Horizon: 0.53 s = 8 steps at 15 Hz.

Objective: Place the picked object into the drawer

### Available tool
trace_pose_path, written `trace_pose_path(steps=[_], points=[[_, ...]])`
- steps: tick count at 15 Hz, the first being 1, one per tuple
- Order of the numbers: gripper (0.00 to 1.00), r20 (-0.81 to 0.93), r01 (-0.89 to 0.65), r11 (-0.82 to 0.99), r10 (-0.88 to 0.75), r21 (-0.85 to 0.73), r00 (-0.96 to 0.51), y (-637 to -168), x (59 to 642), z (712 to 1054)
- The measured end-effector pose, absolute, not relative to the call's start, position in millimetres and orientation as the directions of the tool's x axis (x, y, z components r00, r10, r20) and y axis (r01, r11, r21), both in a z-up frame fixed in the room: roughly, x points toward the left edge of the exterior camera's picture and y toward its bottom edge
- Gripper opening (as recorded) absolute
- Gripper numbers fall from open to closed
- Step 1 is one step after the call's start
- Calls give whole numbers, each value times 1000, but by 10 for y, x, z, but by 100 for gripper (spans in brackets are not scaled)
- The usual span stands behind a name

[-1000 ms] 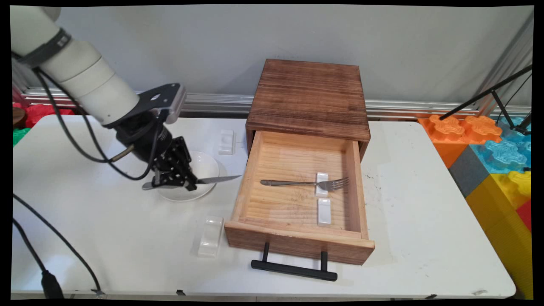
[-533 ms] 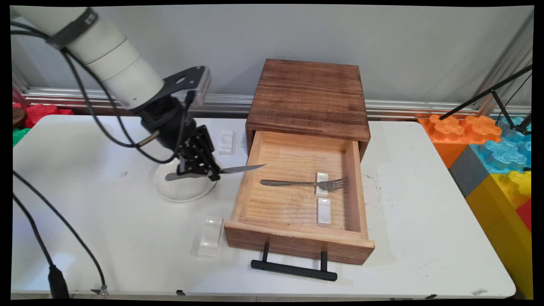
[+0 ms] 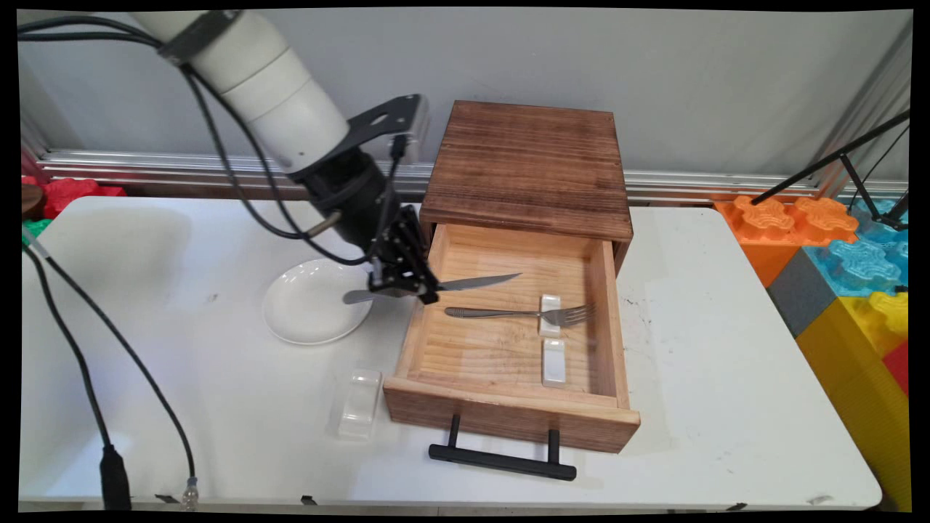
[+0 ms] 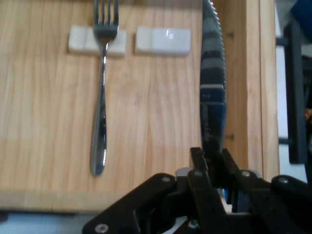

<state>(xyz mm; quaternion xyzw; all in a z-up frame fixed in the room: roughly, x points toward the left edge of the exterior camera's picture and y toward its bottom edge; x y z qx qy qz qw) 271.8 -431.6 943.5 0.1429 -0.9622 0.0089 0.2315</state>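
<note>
My black gripper [image 3: 408,288] [image 4: 210,158] is shut on a steel knife [image 3: 465,283] [image 4: 212,73] and holds it level above the left wall of an open wooden drawer [image 3: 414,330]. The blade reaches over the drawer's inside. A fork [image 3: 519,314] [image 4: 101,97] lies inside with its tines on a white rest [image 3: 550,305] [image 4: 83,40]. A second white rest [image 3: 554,362] [image 4: 163,40] lies beside it with nothing on it. The drawer slides out of a dark wooden box [image 3: 529,163].
A white plate [image 3: 312,303] sits on the table left of the drawer. Another white rest [image 3: 359,402] lies by the drawer's front left corner. The drawer's black handle [image 3: 501,460] juts toward the table's near edge. Coloured foam blocks [image 3: 843,247] stand at the right.
The arm has carried the knife up and to the right, from above the plate to over the drawer's left wall. The plate now lies uncovered. Fork and rests have not moved.
</note>
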Motion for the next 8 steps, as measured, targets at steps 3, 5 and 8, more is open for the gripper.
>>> trace_pose_path(steps=[3, 5, 8], points=[[0, 470, -270, 962, -261, 49, -843, -4400, 2506, 9439], [0, 480, -267, 963, -257, 49, -839, -4438, 2411, 9428], [0, 497, -258, 965, -248, 49, -832, -4497, 2263, 9390]])
